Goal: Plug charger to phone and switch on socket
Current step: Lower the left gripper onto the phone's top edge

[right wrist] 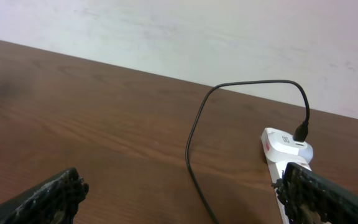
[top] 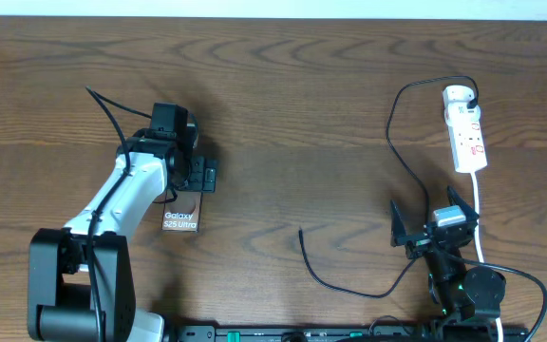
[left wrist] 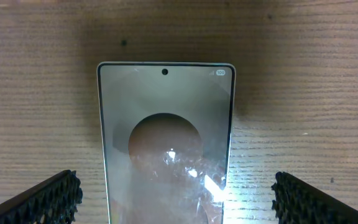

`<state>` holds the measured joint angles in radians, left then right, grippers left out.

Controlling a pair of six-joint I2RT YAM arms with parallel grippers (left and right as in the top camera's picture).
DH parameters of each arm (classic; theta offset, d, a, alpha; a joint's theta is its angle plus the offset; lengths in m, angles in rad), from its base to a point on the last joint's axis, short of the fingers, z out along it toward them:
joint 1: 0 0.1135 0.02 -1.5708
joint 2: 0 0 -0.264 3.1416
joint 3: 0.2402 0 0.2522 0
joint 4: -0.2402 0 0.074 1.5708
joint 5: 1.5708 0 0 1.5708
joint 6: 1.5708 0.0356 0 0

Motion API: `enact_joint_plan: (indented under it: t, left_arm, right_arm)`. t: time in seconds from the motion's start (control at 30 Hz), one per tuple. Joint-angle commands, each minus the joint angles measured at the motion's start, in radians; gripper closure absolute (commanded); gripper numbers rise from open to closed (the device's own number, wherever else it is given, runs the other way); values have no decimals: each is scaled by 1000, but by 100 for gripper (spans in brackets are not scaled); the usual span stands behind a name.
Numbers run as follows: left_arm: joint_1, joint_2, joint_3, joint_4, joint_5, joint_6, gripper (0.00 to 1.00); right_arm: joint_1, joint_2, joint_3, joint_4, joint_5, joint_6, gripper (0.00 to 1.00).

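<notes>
The left gripper [left wrist: 176, 186] stands wide open, holding nothing. Its two black ribbed fingers [left wrist: 48, 199] flank the flat grey-brown rectangular phone [left wrist: 165, 143] without touching it. Only the left wrist view shows the phone's glossy face and the small dark hole at its far end. Only the overhead view shows the white "Galaxy S25 Ultra" lettering at its near end [top: 181, 220], left of centre on the brown wooden table [top: 292, 85].

The right gripper [top: 432, 223] is also spread wide and empty, at the near right. Its wrist view shows the thin black charger cable [right wrist: 191, 134] plugged into the far end of the narrow white power strip [right wrist: 283, 144]. Overhead, the strip [top: 466, 128] lies far right, and the cable's [top: 389, 123] free tip rests between the arms, well apart from the phone.

There is one phone, one cable, one strip and two grippers.
</notes>
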<state>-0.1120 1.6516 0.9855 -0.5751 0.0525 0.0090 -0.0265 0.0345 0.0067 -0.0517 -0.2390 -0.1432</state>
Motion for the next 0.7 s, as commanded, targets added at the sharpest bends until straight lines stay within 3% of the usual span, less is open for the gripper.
enact_joint_plan:
  t: [0.0,0.67]
  left_arm:
    - [8,11,-16,6,-13,25,2]
    - [68,12,-33,14,48,43,2]
  right_arm:
    - [8,-1,-1,-5,1,-8,1]
    - [8,-1,-1,-4,1,-8,1]
